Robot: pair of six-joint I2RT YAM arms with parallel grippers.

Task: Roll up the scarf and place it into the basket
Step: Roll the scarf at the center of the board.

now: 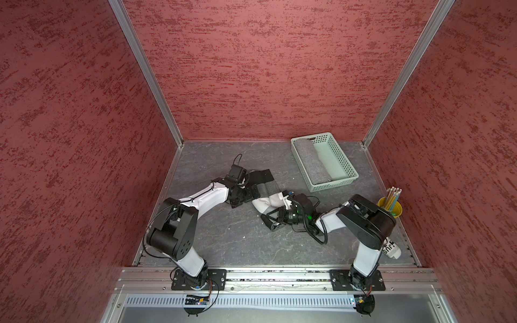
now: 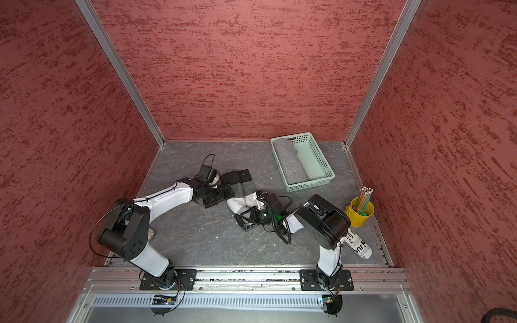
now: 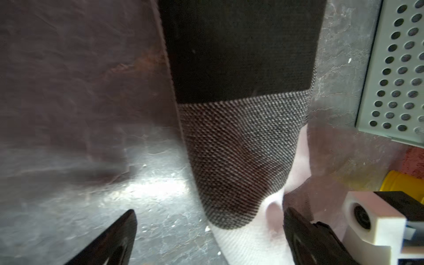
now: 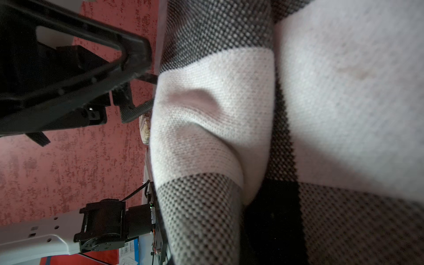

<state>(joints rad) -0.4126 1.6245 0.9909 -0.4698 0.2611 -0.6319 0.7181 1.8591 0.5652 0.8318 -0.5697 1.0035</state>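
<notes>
Scarf [image 1: 263, 190] edge near basket [image 1: 330, 186] rim (tabletop [image 1: 291, 181] strip between, seemingly bare)

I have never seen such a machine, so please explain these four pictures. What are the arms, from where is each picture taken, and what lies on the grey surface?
These are two robot arms, each ending in a two-fingered gripper. Two pictures look down from one camera head above; the two close-ups come from a camera on each wrist. On the grey table lie a black, grey and white scarf, a mint-green basket holding a grey roll of cloth, and a yellow cup of pencils. The left gripper is open, its fingers wide apart over the scarf. The right gripper seems closed on the scarf's white part, though its own close-up hides the fingers.
</notes>
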